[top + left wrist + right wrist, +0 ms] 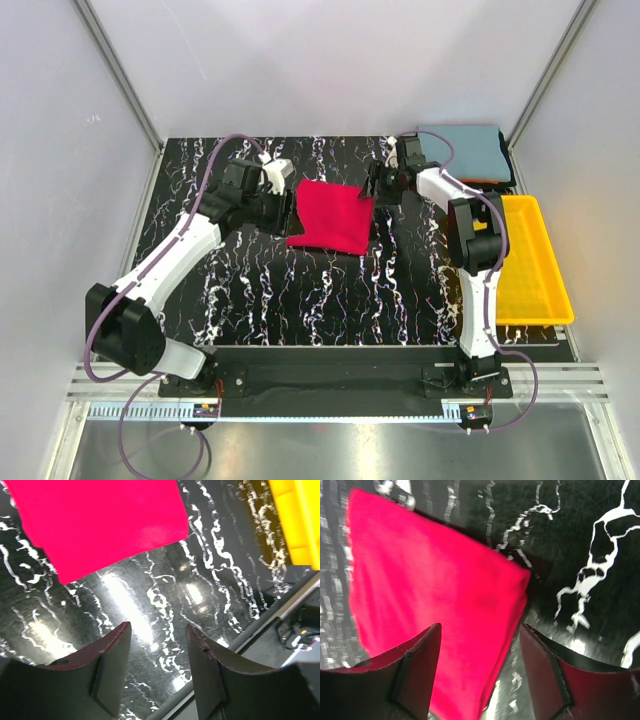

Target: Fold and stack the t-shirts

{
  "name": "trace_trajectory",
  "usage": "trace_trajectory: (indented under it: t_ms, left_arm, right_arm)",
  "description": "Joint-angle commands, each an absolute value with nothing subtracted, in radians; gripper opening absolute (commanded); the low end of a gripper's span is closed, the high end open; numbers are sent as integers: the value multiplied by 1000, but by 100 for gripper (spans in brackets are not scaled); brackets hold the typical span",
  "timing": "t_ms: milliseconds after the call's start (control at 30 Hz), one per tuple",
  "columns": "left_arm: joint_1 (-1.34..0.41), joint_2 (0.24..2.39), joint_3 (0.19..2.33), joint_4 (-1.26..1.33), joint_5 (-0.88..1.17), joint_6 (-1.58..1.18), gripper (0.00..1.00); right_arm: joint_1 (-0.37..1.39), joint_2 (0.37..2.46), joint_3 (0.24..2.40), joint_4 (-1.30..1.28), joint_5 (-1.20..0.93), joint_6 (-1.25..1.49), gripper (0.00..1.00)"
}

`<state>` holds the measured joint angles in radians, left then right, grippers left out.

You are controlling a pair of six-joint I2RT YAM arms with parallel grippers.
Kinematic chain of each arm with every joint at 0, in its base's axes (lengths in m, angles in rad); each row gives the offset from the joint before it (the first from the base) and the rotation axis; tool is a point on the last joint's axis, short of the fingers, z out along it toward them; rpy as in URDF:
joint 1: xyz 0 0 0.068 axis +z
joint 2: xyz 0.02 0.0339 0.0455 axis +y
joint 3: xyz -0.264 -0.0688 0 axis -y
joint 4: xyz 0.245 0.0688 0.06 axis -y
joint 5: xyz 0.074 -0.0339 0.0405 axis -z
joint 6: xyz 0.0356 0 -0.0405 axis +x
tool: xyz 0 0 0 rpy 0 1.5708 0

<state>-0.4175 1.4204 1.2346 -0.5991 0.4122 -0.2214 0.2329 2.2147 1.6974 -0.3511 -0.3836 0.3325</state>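
- currently, in the top view, the red t-shirt (pixel 330 215) lies folded into a rough square. it is flat on the black marbled table (pixel 300 290), at upper centre of the frame and turned slightly askew.
- the left gripper (pixel 287 208) sits just beside the shirt's left edge. the right gripper (pixel 377 186) sits at the shirt's upper right corner.
- left wrist view: the jaws stand apart with bare table surface in the gap and no cloth pinched. the red cloth fills the upper left of that frame, clear of the fingertips.
- right wrist view: the jaws are spread wide. the red shirt shows through the gap and runs to the upper left of the frame, with its folded corner at centre right. no cloth is seen clamped between the pads. whether a fingertip touches the cloth cannot be told.
- the grey-blue t-shirt (pixel 465 148) lies folded at the upper right of the top view, at the table's far right corner, well apart from the red one.
- an orange t-shirt (pixel 487 183) shows as a thin strip under the lower edge of the grey-blue one. the make-up of the stack beneath is too small to tell.
- the yellow tray (pixel 535 262) stands at the right edge of the top view, just below that stack. it also shows at the upper right of the left wrist view.
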Motion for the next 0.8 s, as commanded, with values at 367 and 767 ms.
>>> trace_trajectory:
  t_ms: [367, 767]
  left_arm:
    - [-385, 1396, 1282, -618, 396, -184, 53]
    - [-380, 1384, 1272, -614, 373, -186, 54]
  right_arm:
    - [235, 2321, 1783, -426, -446, 154, 72]
    - [233, 2390, 1864, -439, -397, 198, 74]
